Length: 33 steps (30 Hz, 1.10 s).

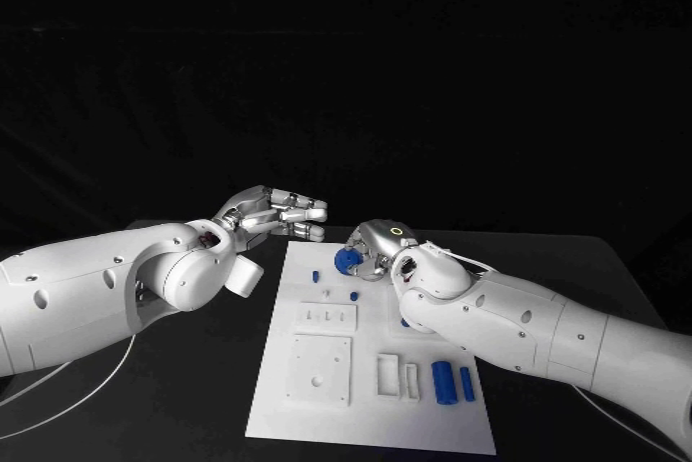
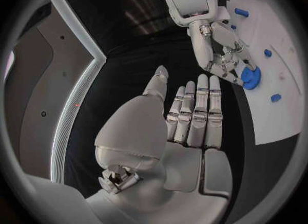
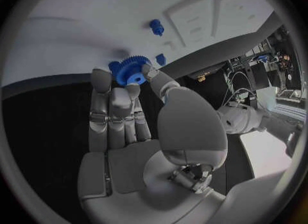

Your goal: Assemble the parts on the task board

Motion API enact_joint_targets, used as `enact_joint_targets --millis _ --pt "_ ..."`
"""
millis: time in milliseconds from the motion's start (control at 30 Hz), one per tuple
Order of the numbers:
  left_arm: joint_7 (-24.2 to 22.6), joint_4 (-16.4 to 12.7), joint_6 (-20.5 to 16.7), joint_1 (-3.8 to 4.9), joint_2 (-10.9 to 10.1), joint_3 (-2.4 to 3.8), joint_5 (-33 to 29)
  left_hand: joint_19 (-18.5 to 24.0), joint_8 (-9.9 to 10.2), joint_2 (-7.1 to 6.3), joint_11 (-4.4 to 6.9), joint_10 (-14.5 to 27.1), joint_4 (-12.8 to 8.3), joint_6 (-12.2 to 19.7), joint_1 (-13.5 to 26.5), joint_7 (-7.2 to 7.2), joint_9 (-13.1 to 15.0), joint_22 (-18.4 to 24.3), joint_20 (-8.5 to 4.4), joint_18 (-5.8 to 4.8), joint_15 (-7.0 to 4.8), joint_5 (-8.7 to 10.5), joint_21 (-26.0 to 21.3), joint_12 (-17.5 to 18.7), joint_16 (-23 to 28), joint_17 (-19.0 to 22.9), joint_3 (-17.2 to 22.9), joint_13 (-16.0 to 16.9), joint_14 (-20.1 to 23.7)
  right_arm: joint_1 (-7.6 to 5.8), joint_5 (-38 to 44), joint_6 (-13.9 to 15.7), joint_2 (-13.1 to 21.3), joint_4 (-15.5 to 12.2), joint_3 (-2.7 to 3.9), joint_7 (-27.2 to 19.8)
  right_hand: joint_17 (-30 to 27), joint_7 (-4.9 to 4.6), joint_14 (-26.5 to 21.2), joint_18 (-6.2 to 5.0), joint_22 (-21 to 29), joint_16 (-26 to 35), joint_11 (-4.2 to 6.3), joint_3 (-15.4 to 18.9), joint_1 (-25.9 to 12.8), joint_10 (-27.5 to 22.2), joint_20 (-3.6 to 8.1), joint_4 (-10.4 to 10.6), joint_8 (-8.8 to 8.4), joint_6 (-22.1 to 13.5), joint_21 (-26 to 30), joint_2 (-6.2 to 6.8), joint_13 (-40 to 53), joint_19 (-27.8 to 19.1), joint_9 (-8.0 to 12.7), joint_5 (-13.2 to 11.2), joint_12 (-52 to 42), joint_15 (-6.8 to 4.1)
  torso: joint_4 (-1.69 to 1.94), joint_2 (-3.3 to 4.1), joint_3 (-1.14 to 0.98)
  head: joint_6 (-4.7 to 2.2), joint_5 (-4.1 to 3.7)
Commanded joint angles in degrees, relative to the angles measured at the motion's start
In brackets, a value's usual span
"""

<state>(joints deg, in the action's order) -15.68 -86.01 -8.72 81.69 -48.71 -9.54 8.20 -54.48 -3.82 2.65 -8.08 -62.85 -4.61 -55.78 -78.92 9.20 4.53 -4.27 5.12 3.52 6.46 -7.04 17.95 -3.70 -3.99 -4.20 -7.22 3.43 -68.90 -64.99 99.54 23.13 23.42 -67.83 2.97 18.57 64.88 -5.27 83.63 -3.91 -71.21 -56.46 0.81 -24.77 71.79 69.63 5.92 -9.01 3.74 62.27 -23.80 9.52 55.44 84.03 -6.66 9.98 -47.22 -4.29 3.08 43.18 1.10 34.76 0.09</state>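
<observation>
I see my right hand [image 1: 378, 248] pinching the blue gear [image 3: 130, 70] at mid-frame over the task board [image 1: 368, 422], my left hand [image 1: 274, 214] empty, fingers straight.

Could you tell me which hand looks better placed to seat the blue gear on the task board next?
The right hand, probably: its fingers already hold the blue gear over the far end of the task board. The left hand hovers beside the board's far corner, fingers apart and holding nothing.

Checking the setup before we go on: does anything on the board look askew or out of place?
Nothing stands out. The right robot hand holds a blue gear at the task board's far end; other parts lie tidy.
</observation>
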Motion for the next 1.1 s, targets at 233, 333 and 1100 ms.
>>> enact_joint_targets --millis 233,333,1100 --pt "-0.2 0.1 0.6 0.07 0.8 0.04 0.4 -0.1 0.2 -0.3 0.21 0.1 0.3 0.2 0.0 -0.05 0.0 0.0 0.31 -0.14 -0.14 0.28 -0.3 0.2 0.1 0.1 0.0 0.0 0.3 0.34 1.1 -0.1 -1.6 2.3 -0.72 -1.0 -0.2 -0.1 0.2 -0.64 0.0 -0.1 0.13 0.2 0.0 0.2 -0.31 -0.1 -0.15 0.1 -0.2 0.57 -0.1 2.4 0.2 0.5 -0.2 -0.03 -0.08 0.06 0.13 0.3 -0.02" --pt "-0.2 0.5 0.7 0.04 1.0 0.04 0.4 -0.1 0.2 -0.3 0.21 0.1 0.3 0.2 0.0 -0.05 0.0 0.0 0.31 -0.14 -0.14 0.28 -0.3 0.2 0.1 0.1 0.0 0.0 0.3 0.4 1.1 -0.3 -1.7 2.7 -0.78 -1.1 -0.2 -0.1 0.2 -0.65 0.0 -0.1 0.12 0.3 0.0 0.2 -0.31 -0.1 -0.14 0.1 -0.1 0.56 -0.1 2.4 0.2 0.6 -0.1 -0.03 -0.28 0.02 0.15 0.42 -0.04" --pt "-0.5 0.9 0.8 -0.11 1.4 0.03 0.5 -0.1 0.2 -0.27 0.19 0.2 0.3 0.3 0.1 -0.04 0.0 0.0 0.32 -0.14 -0.13 0.27 -0.4 0.2 0.1 0.1 0.0 0.0 0.3 0.52 -1.6 -2.4 -3.8 6.0 -1.67 -2.0 -1.5 -1.2 0.0 -1.23 1.4 1.2 -0.8 6.9 -1.2 -0.8 -0.99 5.3 -0.08 -5.6 2.3 0.14 -2.6 2.3 2.7 -4.8 1.4 0.59 -0.35 0.03 0.29 0.48 -0.1"
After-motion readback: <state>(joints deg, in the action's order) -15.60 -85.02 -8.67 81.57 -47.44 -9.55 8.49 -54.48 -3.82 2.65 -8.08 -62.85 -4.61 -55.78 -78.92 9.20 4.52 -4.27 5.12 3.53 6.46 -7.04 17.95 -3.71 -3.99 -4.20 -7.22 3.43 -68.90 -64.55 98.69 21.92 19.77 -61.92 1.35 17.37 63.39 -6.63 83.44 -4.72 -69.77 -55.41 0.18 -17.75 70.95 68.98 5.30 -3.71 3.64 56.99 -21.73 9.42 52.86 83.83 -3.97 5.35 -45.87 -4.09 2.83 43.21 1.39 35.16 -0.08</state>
